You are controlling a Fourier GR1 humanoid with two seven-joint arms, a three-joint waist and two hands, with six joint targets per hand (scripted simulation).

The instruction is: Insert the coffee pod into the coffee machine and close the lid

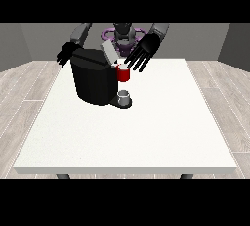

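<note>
A white table (146, 137) fills the middle of the frame, with the robot small at the top centre behind it. A black coffee machine (93, 80) stands on the table's upper left part, its grey lid (109, 53) tilted up and open.

A red thing at the machine (124, 75) sits at the machine's right side, just below the lid. Below that, on the machine's base, stands a small grey thing (124, 96), cup-shaped; it cannot be told for the pod.

The hand at the view's right (143, 51) hangs just above and right of the red thing, fingers spread and pointing down, holding nothing. The hand at the view's left (66, 54) shows behind the machine's upper left corner, fingers relaxed, also holding nothing.

As a judgement, a coffee pod would be light, small and stiff, with smooth sides that may slip; pinching it across its sides near the rim looks safest. The lid, stiff and hinged, would best be pushed down on its raised free end.
</note>
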